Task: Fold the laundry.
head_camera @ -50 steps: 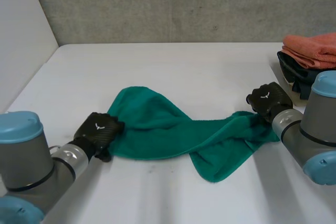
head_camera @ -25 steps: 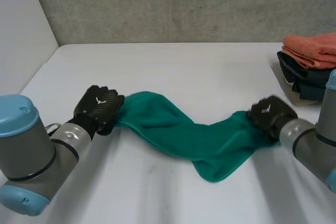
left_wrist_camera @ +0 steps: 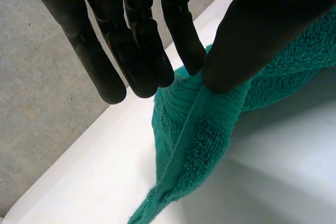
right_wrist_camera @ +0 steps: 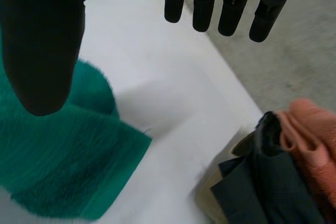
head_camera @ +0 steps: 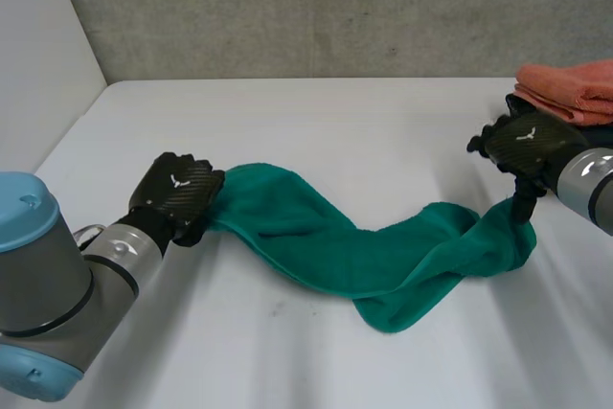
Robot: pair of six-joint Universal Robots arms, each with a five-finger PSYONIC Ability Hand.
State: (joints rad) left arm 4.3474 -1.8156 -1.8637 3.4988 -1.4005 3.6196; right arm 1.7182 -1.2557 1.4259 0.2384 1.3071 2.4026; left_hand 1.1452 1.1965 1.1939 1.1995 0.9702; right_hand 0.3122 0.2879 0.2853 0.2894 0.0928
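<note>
Here, the towel (head_camera: 383,256) is laid in a twisted band across the counter (head_camera: 316,131). Its left end is pinched between the thumb and fingers (left_wrist_camera: 142,51) of the left hand (head_camera: 177,193). The right hand (head_camera: 525,139) is raised over the right end beside the folded stack (head_camera: 570,88), its fingers (right_wrist_camera: 233,3) straight, wide of the thumb, with nothing held.

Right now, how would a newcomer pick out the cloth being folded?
On the white table, the green towel stretches as a twisted band from the left hand toward the right hand. Unlike the folded salmon and dark cloths stacked at the table's right edge, it is unfolded.
</note>
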